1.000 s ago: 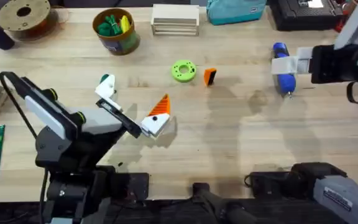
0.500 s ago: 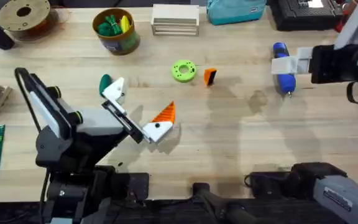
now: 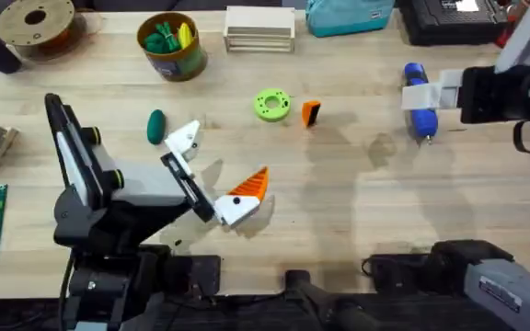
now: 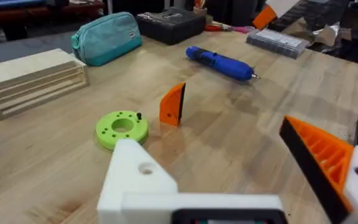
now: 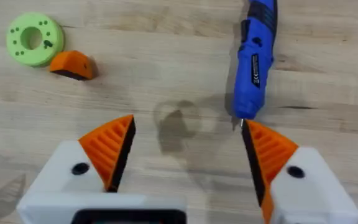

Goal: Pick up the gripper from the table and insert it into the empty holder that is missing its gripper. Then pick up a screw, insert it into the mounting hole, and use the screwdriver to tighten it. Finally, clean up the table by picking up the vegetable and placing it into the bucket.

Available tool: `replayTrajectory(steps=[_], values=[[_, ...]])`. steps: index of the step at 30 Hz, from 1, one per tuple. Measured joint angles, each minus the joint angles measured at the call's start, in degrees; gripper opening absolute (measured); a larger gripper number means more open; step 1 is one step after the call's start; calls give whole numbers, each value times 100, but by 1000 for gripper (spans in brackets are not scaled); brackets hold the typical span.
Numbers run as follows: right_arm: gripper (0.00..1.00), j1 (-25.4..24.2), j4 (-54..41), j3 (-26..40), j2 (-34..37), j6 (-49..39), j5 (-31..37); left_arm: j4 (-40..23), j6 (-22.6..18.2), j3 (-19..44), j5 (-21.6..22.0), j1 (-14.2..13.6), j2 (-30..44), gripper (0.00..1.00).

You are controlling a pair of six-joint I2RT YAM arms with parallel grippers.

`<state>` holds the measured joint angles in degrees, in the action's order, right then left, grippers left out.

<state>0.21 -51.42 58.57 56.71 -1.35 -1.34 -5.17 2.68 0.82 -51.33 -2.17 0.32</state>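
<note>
Orange gripper [image 3: 310, 112] lies beside the green disc [image 3: 271, 104]; left gripper [image 3: 221, 170] gapes wide and empty, right gripper [image 5: 185, 155] spread empty over the screwdriver [image 5: 255, 57].

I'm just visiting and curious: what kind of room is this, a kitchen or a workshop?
Most likely a robotics workshop or lab bench: a wooden table holding a blue powered screwdriver, a filament spool and a loose orange fingertip awaiting fitting.

Left gripper [image 3: 217, 173] jaws apart; right gripper [image 5: 185, 158] jaws apart, empty.
</note>
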Motion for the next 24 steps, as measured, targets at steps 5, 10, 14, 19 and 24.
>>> replayTrajectory(steps=[5, 10, 14, 19, 24], values=[[990, 0, 0, 0, -2, -2, 0, 0, 0, 0, -13, 0, 0, 987], [990, 0, 0, 0, 0, -2, 0, 0, 0, 0, -13, 0, 0, 987], [990, 0, 0, 0, -1, -2, 0, 0, 0, 0, -13, 0, 0, 986], [990, 0, 0, 0, -2, 0, 0, 0, 0, 0, -13, 0, 0, 986], [990, 0, 179, 0, 0, 1, 0, 0, 0, 0, -13, 0, 0, 986]])
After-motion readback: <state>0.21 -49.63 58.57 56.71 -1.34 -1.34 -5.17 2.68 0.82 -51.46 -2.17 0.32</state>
